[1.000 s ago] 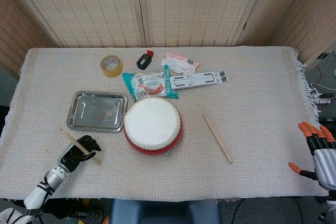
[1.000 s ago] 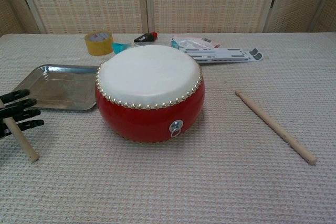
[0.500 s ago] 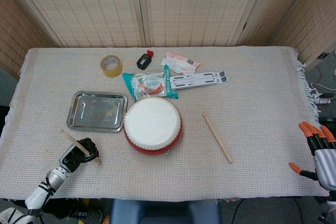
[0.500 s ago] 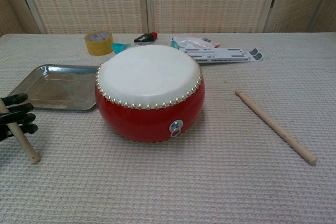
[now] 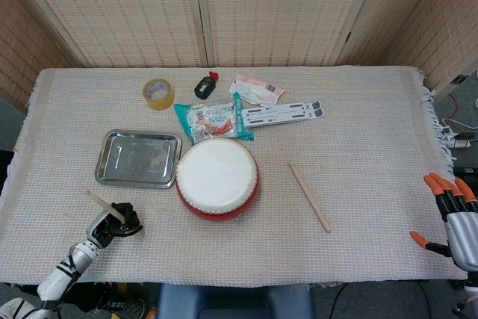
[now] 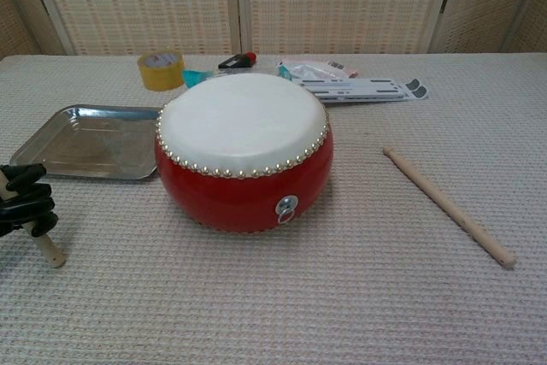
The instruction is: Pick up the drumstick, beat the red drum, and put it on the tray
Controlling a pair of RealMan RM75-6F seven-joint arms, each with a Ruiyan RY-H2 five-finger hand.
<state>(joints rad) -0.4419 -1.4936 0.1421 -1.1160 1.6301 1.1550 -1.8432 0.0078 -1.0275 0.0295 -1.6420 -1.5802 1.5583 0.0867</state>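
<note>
My left hand sits near the table's front left, its black fingers wrapped around a wooden drumstick that sticks out both ways from the fist. The red drum with its white skin stands mid-table, to the right of that hand. The steel tray lies behind the hand, left of the drum. A second drumstick lies loose on the cloth right of the drum. My right hand, orange-tipped, hangs open off the table's right edge.
Along the back lie a yellow tape roll, a small black bottle, a green snack packet, a pink packet and a white folded stand. Wicker screens stand behind the table.
My left hand has closed tighter around the drumstick and drawn back toward the front left edge of the table. The right hand has stayed still.
</note>
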